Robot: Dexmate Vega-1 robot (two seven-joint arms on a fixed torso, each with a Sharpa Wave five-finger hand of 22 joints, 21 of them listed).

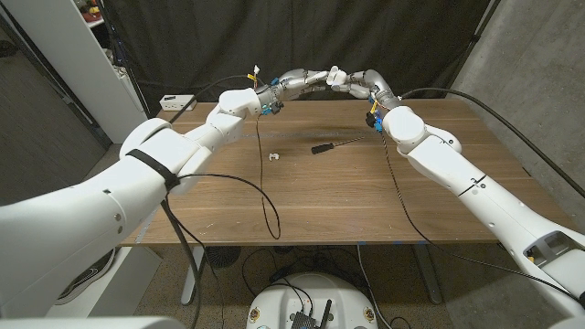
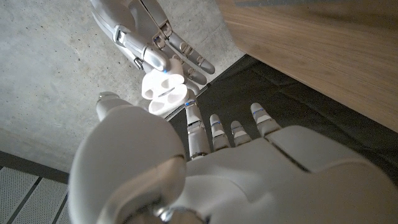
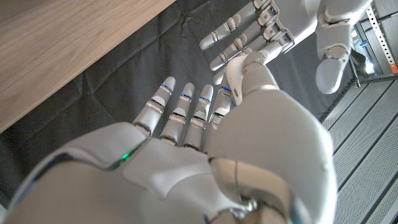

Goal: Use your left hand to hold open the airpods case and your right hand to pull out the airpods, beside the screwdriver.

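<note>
My two hands meet in the air above the table's far edge. The right hand holds the white airpods case between thumb and fingers, its open side showing in the left wrist view. The fingertips of my left hand touch the case from the other side; they pinch no airpod. In the right wrist view the right thumb covers the case, with the left hand beyond. A black screwdriver lies on the wooden table. A small white airpod lies to its left.
A white box sits at the table's far left corner. Thin black cables hang from both arms and trail over the tabletop. A dark curtain hangs behind the table, with a grey panel on the left.
</note>
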